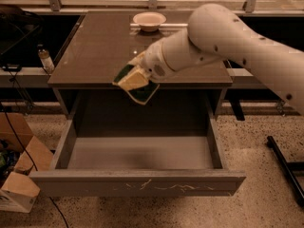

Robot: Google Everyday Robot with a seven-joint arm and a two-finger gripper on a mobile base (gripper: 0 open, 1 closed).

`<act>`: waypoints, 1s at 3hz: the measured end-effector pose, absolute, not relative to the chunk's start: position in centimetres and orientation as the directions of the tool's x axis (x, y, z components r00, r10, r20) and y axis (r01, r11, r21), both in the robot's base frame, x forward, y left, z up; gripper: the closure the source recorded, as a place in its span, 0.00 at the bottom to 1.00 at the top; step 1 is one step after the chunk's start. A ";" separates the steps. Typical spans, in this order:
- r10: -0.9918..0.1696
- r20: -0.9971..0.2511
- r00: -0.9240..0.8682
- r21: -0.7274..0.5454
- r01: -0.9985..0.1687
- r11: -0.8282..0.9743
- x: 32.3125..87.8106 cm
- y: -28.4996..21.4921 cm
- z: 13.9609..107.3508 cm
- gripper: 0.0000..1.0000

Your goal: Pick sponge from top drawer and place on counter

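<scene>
While jaws hover at counter (90, 56) edge, sponge (137, 87) between.

You have the top drawer (137, 155) standing open in front of the cabinet, below the counter (95, 56). The gripper (137, 75) sits at the counter's front edge, left of centre, clamped on the sponge (143, 92), which hangs above the drawer's back. A bowl (149, 20) stands at the counter's rear. A small bottle (45, 60) stands on a ledge to the counter's left, and cardboard boxes (19, 186) lie on the floor left of the drawer
</scene>
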State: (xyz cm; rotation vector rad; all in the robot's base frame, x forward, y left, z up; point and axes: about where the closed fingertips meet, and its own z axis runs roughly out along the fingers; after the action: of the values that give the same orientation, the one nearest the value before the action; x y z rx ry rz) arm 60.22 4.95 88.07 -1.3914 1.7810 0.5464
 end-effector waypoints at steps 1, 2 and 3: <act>-0.627 -0.778 -0.032 -0.205 -0.931 0.302 65.9 6.3 91.8 1.00; -0.619 -0.785 -0.027 -0.207 -0.930 0.303 65.7 6.5 92.2 1.00; -0.605 -0.796 -0.033 -0.208 -0.923 0.324 66.2 6.7 92.3 1.00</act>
State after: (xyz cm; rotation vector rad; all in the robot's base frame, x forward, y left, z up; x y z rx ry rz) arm 66.17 6.73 92.26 -1.3766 1.7351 0.4682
